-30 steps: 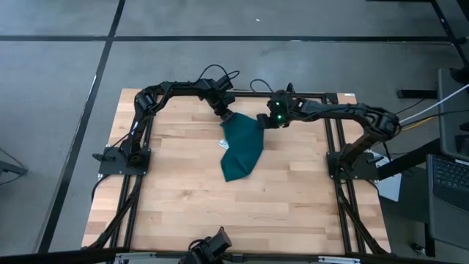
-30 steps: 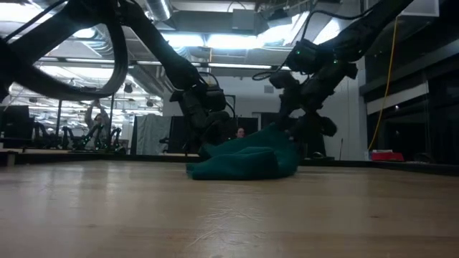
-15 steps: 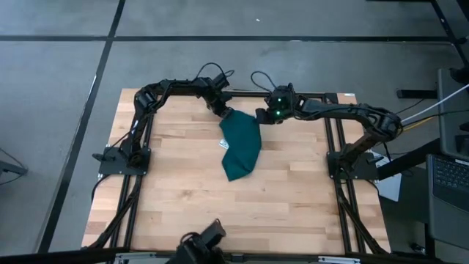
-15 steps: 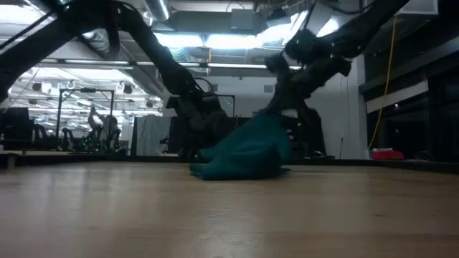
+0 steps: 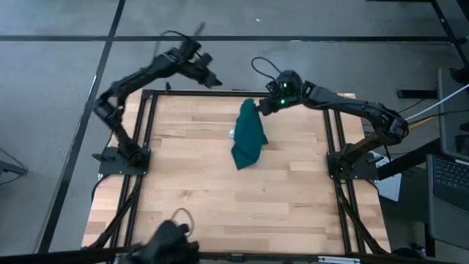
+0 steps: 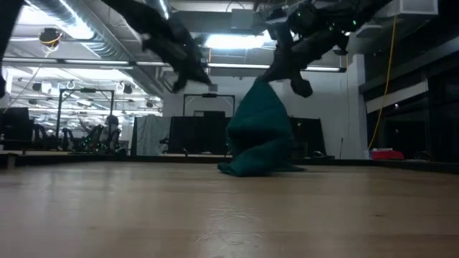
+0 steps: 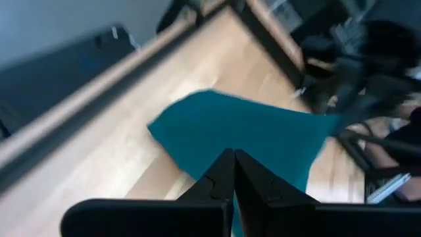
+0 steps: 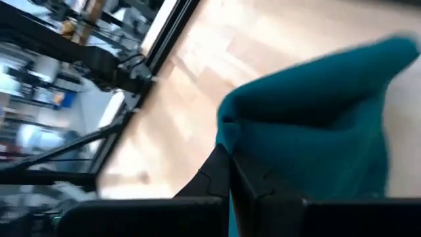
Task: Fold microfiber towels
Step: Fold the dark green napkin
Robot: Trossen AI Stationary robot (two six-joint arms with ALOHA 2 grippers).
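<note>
The teal-green microfiber towel (image 5: 249,136) hangs in a peak over the far middle of the wooden table (image 5: 190,198). Its bunched lower end (image 6: 254,166) rests on the wood, and a small white tag (image 5: 231,133) shows at its left edge. My right gripper (image 5: 258,108) is shut on its top. My left gripper (image 5: 212,81) is raised beyond the table's far left edge, apart from the towel. In the left wrist view the left gripper (image 7: 234,155) is shut with nothing between its fingers. My right gripper pinches the towel's topmost corner (image 8: 240,131) between its two fingers, coming slanting down from the table's far right. One layer or several, I cannot tell. The towel hangs below the fingers from that peak (image 6: 264,86), with its lower end crumpled on the table.
A black metal frame rail (image 5: 293,93) runs along the table's far edge. The arm bases (image 5: 117,158) (image 5: 352,165) stand at the left and right edges. Bare wood (image 5: 234,213) lies on the near side of the towel. A dark blurred object (image 5: 172,246) sits at the near edge.
My left gripper has come away from the towel's far left corner and swung quickly up and toward the far left. My right gripper has risen with the far right corner. The towel, which lay spread low, is now drawn up into a peak; its near end stays on the table.
</note>
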